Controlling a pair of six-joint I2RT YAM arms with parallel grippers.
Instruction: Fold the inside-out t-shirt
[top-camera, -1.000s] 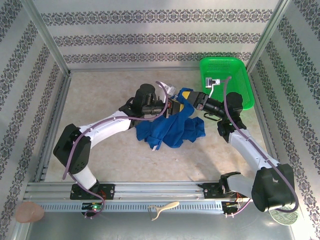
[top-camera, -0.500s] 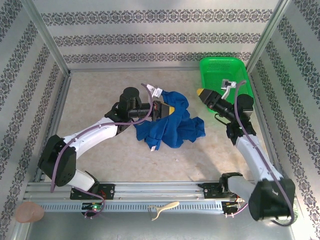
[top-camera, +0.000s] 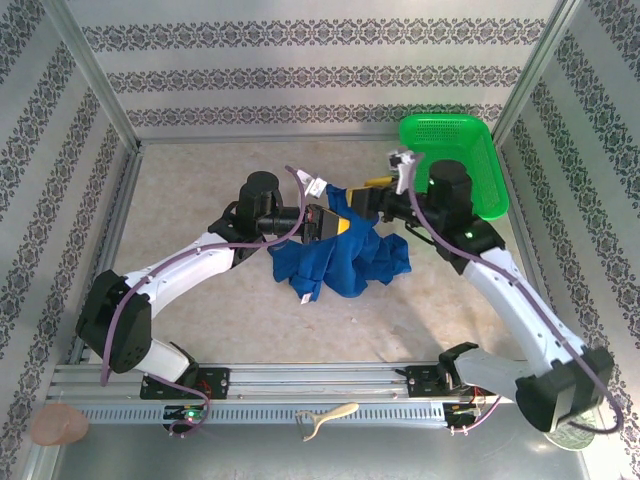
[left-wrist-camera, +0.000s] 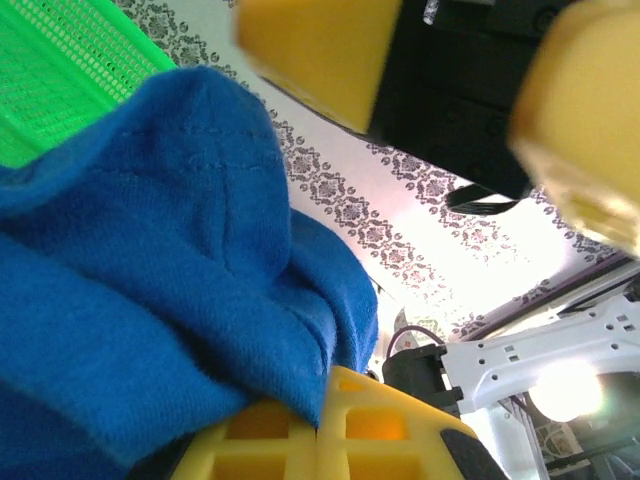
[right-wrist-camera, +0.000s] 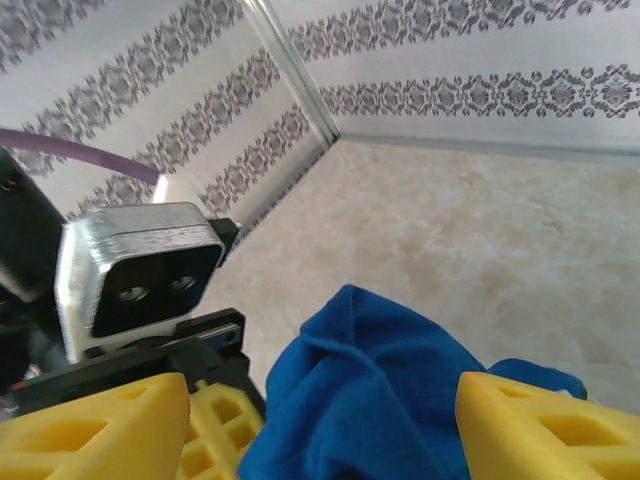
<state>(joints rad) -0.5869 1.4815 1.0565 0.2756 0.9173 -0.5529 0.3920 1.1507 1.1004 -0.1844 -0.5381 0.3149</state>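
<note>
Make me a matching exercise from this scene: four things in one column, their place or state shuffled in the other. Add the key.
Things:
1. t-shirt
2. basket
3. left gripper
4. right gripper

Place or state:
A. open, blue cloth between its fingers
B. green, at the far right corner of the table
C. crumpled mid-table
D. meets the shirt from the left side

Pairs: 1-C, 2-B, 3-D, 4-A

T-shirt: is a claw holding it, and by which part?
The left claw pinches a raised fold at the t-shirt's far edge; the right claw is open.
</note>
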